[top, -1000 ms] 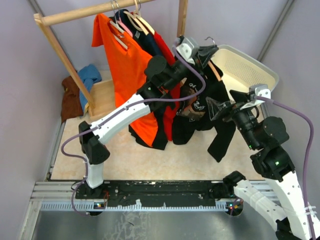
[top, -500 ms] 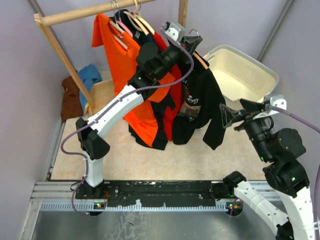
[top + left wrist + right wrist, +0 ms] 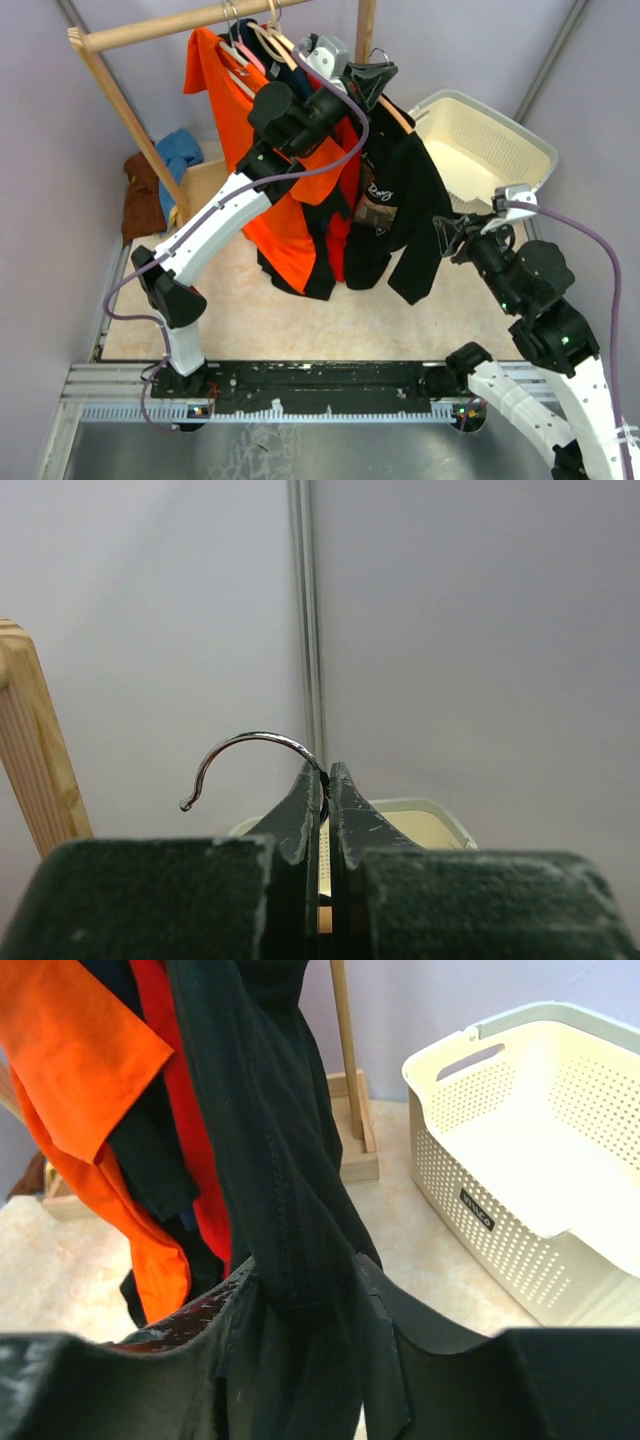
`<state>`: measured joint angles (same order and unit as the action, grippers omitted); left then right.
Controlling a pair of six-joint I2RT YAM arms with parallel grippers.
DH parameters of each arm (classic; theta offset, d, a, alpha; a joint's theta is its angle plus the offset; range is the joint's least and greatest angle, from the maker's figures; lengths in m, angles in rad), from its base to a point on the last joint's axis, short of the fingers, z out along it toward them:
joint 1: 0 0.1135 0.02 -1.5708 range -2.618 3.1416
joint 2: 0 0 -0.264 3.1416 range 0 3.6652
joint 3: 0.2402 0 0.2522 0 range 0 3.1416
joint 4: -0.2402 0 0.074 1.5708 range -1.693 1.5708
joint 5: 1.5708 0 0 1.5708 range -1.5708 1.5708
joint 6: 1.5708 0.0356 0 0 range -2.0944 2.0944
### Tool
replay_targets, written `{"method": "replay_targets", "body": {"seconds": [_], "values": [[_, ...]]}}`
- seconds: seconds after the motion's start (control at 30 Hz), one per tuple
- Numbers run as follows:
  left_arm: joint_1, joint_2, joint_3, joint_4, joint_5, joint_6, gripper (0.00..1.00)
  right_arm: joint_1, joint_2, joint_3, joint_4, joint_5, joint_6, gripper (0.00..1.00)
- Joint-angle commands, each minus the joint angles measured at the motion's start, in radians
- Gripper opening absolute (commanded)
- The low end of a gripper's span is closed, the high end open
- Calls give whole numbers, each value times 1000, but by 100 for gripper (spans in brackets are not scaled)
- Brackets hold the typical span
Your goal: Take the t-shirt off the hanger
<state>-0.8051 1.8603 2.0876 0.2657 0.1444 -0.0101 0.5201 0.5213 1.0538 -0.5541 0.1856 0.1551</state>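
A black t-shirt (image 3: 400, 190) with a chest print hangs on a wooden hanger (image 3: 396, 112) held in the air to the right of the rack. My left gripper (image 3: 365, 78) is shut on the hanger's metal hook (image 3: 250, 742), which curls out above the closed jaws (image 3: 326, 780). My right gripper (image 3: 447, 235) is at the shirt's right side. In the right wrist view the black sleeve (image 3: 270, 1160) runs down between its fingers (image 3: 300, 1300), which press on the cloth from both sides.
Orange (image 3: 250, 130), red and dark shirts hang from the wooden rail (image 3: 150, 30) at the back left. A cream perforated basket (image 3: 530, 150) stands at the back right, close to the rack's upright post (image 3: 345, 1050). Folded clothes (image 3: 160, 170) lie at the rack's left foot.
My left arm has carried the hanger and shirt up and to the left, nearer the rail. My right gripper's jaws have narrowed from wide open onto the sleeve.
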Motion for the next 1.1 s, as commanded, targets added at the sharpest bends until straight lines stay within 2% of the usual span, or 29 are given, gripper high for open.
{"method": "replay_targets", "body": {"seconds": [0.0,0.1,0.23,0.43,0.6,1.07], "values": [[2,-57,10,76,4,-16,0,8,38,11,49,12,-9,30],[8,-48,37,79,-12,-13,0,7,38,11,41,11,6,11],[27,-21,97,57,-30,-43,0,8,-1,-13,5,24,34,0],[59,-6,143,71,-58,-110,0,8,-97,-62,-102,79,111,0],[81,-1,179,68,-58,-171,0,8,-111,-104,-205,140,229,0],[111,10,214,91,-126,-260,0,8,-153,-209,-230,121,341,0]]}}
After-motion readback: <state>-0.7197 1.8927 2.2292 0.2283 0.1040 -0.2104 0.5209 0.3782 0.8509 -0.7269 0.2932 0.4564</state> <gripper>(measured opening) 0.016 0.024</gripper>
